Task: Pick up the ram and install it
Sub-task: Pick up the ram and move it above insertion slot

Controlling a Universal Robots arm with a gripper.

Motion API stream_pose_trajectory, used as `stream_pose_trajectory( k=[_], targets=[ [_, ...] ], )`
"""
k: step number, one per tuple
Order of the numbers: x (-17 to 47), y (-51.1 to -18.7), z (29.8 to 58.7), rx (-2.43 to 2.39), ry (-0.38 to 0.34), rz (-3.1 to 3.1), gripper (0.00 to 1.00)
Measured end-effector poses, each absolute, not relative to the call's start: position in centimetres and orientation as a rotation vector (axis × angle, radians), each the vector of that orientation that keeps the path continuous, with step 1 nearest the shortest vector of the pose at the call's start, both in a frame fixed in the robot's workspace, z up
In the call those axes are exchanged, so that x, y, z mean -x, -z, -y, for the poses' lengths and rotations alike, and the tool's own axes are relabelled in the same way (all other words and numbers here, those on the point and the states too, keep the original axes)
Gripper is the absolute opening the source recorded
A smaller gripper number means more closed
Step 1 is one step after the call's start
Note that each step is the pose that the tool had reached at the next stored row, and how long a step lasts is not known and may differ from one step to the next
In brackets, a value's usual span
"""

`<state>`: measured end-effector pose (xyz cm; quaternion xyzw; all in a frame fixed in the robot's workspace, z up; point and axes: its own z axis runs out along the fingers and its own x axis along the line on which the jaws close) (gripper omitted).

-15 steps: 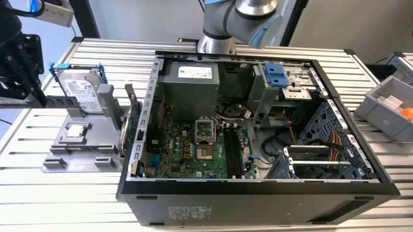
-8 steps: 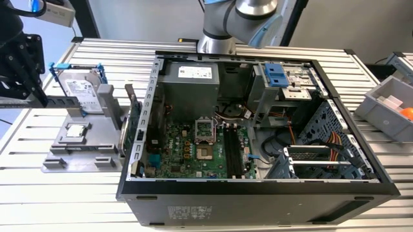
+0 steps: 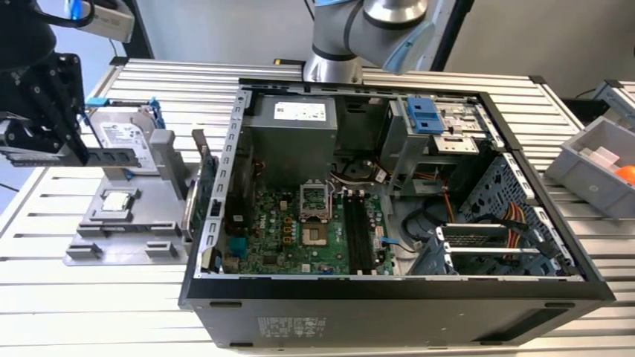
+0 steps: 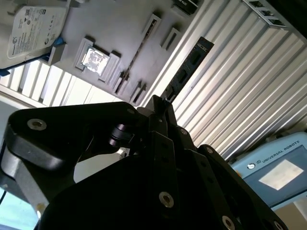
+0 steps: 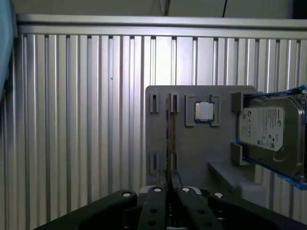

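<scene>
The ram (image 3: 109,156) is a long thin stick with dark chips, held level above the grey holder plate (image 3: 139,223) at the exterior view's left. My gripper (image 3: 77,152) is shut near the middle of it. In the second wrist view the ram (image 4: 188,67) juts out from the black fingertips (image 4: 154,111) over the ribbed table. The first wrist view shows the ram (image 5: 169,139) edge-on as a thin line rising from the gripper (image 5: 171,178), over the holder plate (image 5: 192,153). The motherboard's long memory slots (image 3: 358,232) lie inside the open computer case (image 3: 397,286).
On the holder plate rest a small square silver processor chip (image 3: 117,199) and a hard drive (image 3: 127,137) in a blue frame. A green card (image 3: 204,186) stands on edge beside the case wall. Grey bins (image 3: 595,163) sit at the exterior view's right.
</scene>
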<state>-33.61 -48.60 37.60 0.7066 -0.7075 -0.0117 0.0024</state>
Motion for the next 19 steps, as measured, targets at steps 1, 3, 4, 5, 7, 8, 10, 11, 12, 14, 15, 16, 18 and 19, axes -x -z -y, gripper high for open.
stream_pose_trajectory(
  k=[1,3,4,5,7,8,10,11,12,14,15,16,18,19],
  targets=[
    [33.4,-37.6,48.6,-2.217,0.037,2.219,0.00],
    [33.0,-37.6,48.6,-2.217,0.037,2.219,0.00],
    [32.9,-37.6,48.6,-2.217,0.037,2.219,0.00],
    [32.7,-37.6,48.5,-2.217,0.037,2.219,0.00],
    [32.3,-37.6,48.5,-2.217,0.037,2.219,0.00],
    [32.1,-37.6,48.5,-2.217,0.037,2.219,0.00],
    [31.7,-37.6,48.5,-2.217,0.037,2.219,0.00],
    [31.6,-37.6,48.5,-2.217,0.037,2.219,0.00],
    [31.4,-37.6,48.5,-2.217,0.037,2.219,0.00],
    [31.0,-37.6,48.4,-2.217,0.037,2.219,0.00],
    [30.9,-37.6,48.4,-2.217,0.037,2.219,0.00],
    [30.7,-37.6,48.4,-2.217,0.037,2.219,0.00],
    [30.4,-37.6,48.4,-2.217,0.037,2.219,0.00],
    [30.2,-37.6,48.4,-2.217,0.037,2.219,0.00]
  ],
)
